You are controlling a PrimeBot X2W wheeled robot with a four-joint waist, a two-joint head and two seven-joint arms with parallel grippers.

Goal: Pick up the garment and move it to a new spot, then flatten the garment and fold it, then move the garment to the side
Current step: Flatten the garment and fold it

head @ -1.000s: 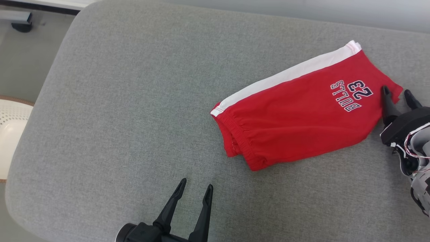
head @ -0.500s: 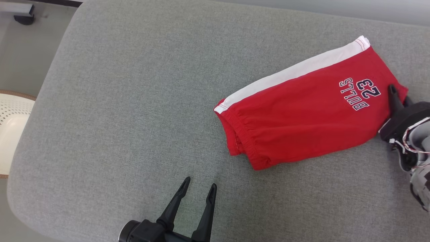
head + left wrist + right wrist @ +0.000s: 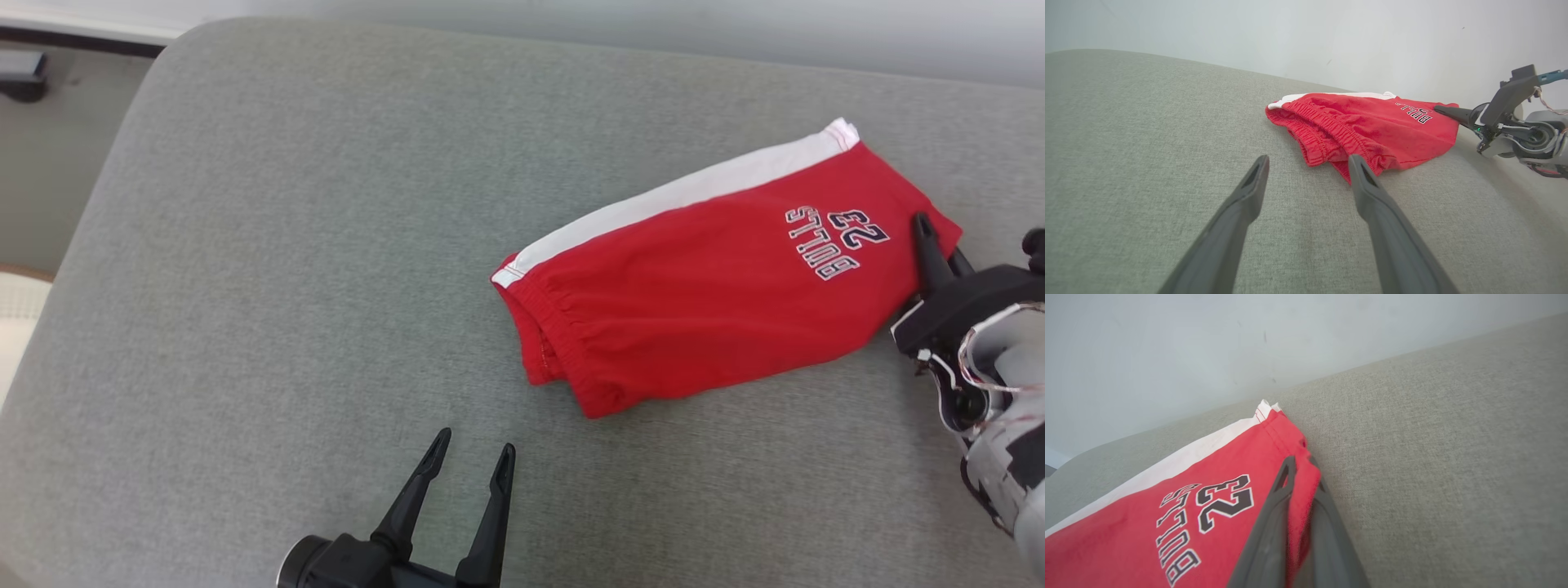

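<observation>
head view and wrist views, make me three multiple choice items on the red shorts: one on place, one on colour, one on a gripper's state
1. Where does the right gripper grip the shorts?
A) elastic waistband
B) hem corner beside the print
C) middle of the leg

2. What colour is the stripe along one side?
A) blue
B) yellow
C) white

3. How is the left gripper?
A) open, holding nothing
B) shut on the shorts
C) shut on a towel

Answers:
1 B, it pinches the hem next to the print.
2 C, the band is white against the red.
3 A, its jaws stand apart, clear of the shorts.
</observation>
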